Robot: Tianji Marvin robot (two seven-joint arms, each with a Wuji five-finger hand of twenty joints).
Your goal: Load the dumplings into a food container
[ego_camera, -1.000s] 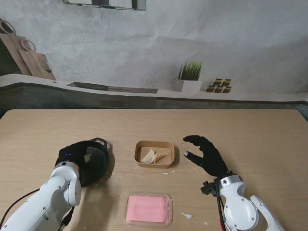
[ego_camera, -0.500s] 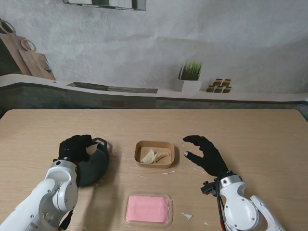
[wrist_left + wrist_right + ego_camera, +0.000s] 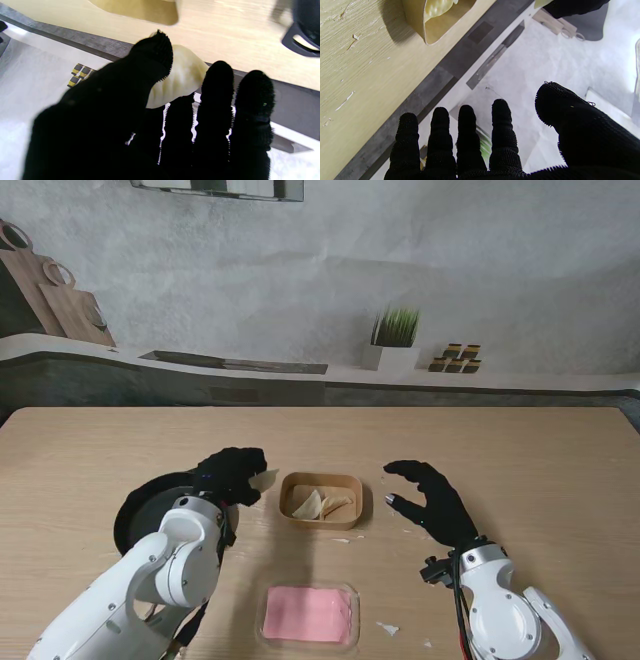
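Left hand (image 3: 232, 474) pinches a dumpling (image 3: 264, 478) — just beside the container (image 3: 321, 500).

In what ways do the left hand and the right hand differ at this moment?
The left hand pinches a dumpling; the right hand holds nothing, its fingers spread. The left hand is left of the container, the right hand to its right. Both wear black gloves and are near the container.

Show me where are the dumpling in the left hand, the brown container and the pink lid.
dumpling (image 3: 180, 75), left wrist view, its pleated side.
brown container (image 3: 322, 523), stand view, its near rim.
pink lid (image 3: 308, 615), stand view, its middle.
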